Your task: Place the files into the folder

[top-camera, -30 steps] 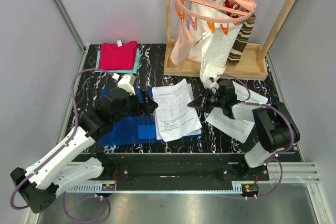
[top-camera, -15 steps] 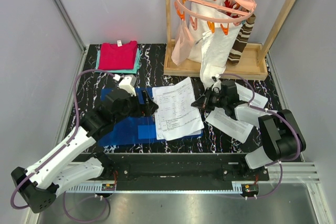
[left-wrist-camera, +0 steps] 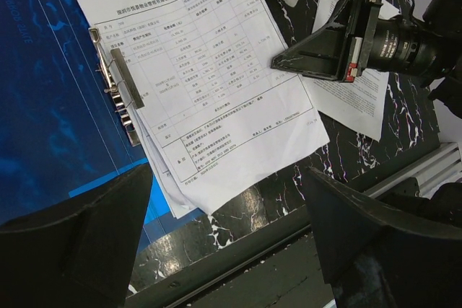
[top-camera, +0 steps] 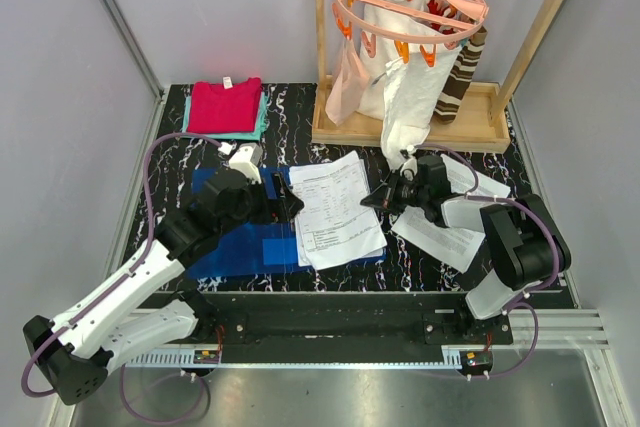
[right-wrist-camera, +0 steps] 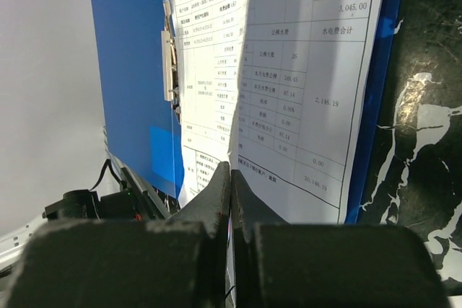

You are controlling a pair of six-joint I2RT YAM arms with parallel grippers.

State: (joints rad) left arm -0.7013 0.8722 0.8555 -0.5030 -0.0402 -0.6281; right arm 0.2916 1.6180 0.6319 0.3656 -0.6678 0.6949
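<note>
Atop the folder [top-camera: 235,247], files [top-camera: 335,207], clip [left-wrist-camera: 115,84] clear from wrists only, left hand [left-wrist-camera: 227,178] spread, right hand [right-wrist-camera: 231,178] pressed together.

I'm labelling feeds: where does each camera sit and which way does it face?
Top external: high behind the robot, looking down on the table; left arm and right arm show.
Left wrist: on the left arm, looking down at files on the folder; open left gripper below.
Right wrist: on the right arm, looking low along the shut right gripper.
Both wrists share files, folder.
</note>
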